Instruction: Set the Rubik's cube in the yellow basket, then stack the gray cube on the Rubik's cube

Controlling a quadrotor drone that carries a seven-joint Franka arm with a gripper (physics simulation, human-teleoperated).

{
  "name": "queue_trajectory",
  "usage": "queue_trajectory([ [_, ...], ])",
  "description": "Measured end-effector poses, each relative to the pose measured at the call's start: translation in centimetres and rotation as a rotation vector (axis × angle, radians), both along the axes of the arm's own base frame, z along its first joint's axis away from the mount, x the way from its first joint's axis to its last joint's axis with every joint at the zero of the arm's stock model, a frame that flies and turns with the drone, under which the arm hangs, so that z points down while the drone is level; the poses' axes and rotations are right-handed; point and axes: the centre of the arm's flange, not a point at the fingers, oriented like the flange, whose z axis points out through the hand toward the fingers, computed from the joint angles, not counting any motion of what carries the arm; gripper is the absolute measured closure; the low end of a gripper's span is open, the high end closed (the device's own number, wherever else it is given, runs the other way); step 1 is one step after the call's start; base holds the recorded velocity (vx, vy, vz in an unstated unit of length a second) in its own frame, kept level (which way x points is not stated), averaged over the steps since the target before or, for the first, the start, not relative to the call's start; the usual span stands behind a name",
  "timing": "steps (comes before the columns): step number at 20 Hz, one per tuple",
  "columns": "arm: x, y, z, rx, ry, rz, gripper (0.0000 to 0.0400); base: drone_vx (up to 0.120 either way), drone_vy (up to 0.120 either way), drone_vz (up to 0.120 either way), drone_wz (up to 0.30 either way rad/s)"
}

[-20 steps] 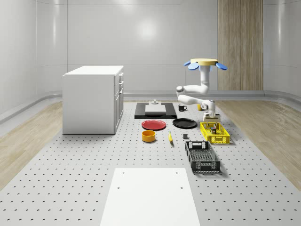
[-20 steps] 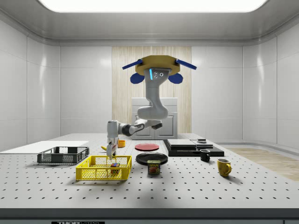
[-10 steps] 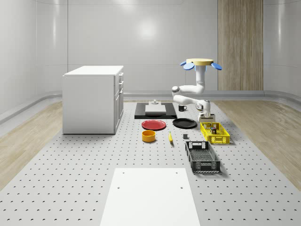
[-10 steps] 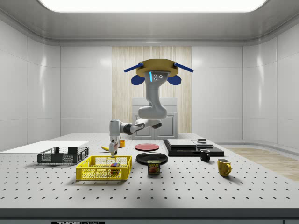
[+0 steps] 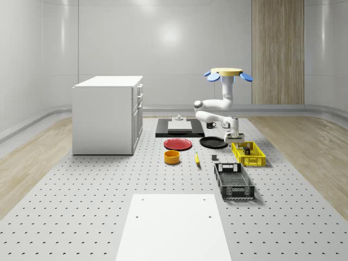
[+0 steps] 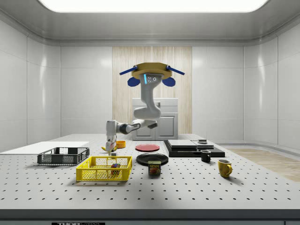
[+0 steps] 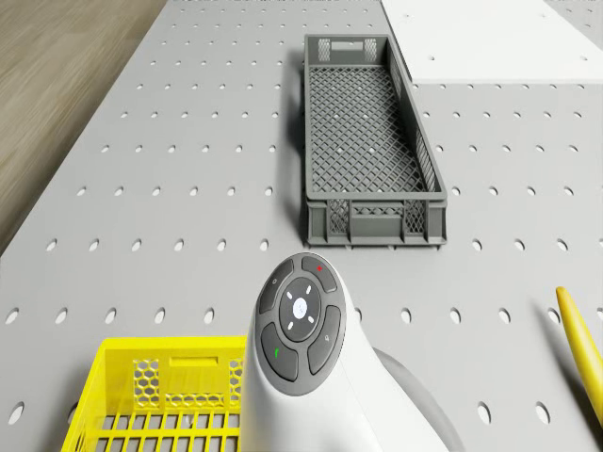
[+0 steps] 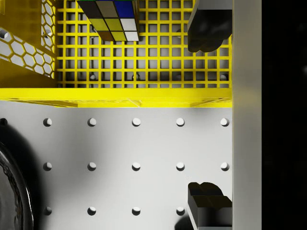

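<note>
yellow "spam" lettering on can [image 6: 154,168] beside yellow basket [image 6: 103,172]

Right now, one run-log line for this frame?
phase: cube placed | Rubik's cube: in yellow basket | hand: open, empty, over basket's edge | drone: hovering beside basket | gray cube: not stacked

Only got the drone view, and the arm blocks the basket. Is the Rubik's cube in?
Observer: Yes. In the wrist view the Rubik's cube lies on the basket floor.
Operator: Gripper holding anything?
Observer: No. The gripper is open and bare, above the basket's wall: one finger over the basket, the other over the table.
Operator: Drone landed?
Observer: No. In the side view the drone hovers high over the table.
</note>
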Motion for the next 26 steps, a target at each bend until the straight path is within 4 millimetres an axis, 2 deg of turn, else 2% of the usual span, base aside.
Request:
queue_trajectory([
  [5, 0.0, 0.0, 0.0, 0.0, 0.0, 0.0, 0.0, 0.0, -0.12, 0.0, 0.0],
  [8, 0.0, 0.0, 0.0, 0.0, 0.0, 0.0, 0.0, 0.12, -0.12, 0.0, 0.0],
  [13, 0.0, 0.0, 0.0, 0.0, 0.0, 0.0, 0.0, 0.008, -0.12, 0.0, 0.0],
  [21, 0.0, 0.0, 0.0, 0.0, 0.0, 0.0, 0.0, 0.0, -0.12, -0.11, 0.0],
  [26, 0.0, 0.0, 0.0, 0.0, 0.0, 0.0, 0.0, 0.016, -0.12, -0.008, 0.0],
])
